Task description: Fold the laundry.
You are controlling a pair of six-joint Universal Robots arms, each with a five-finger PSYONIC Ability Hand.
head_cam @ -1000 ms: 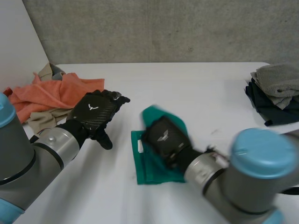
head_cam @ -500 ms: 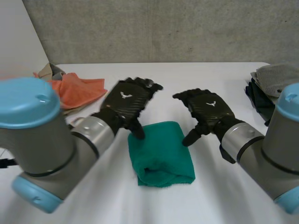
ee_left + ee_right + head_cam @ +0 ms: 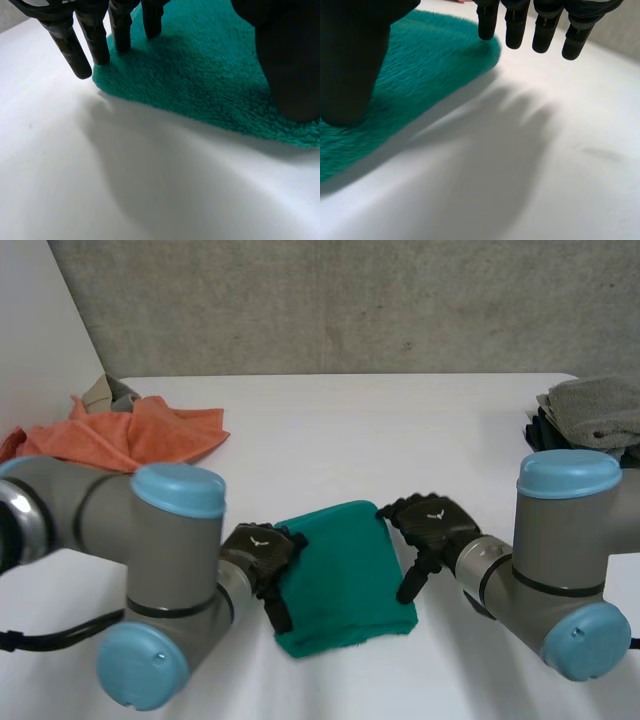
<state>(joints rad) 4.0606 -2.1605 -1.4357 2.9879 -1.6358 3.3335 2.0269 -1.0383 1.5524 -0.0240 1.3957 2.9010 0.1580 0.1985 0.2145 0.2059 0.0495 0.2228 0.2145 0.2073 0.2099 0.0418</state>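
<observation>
Folded green towel (image 3: 345, 575) flanked by left hand (image 3: 258, 552) at 9 o'clock, right hand (image 3: 432, 525) at 3, fingers (image 3: 96, 42) straight; pressing evenly should flatten it

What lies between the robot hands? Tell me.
The green towel lies between the left robot hand and the right robot hand, in the head view.

right hand (image 3: 515, 22) fingers straight, tips hanging over green towel (image 3: 425, 60) corner and white counter (image 3: 545, 165); thumb (image 3: 350, 65) down on towel.
</observation>
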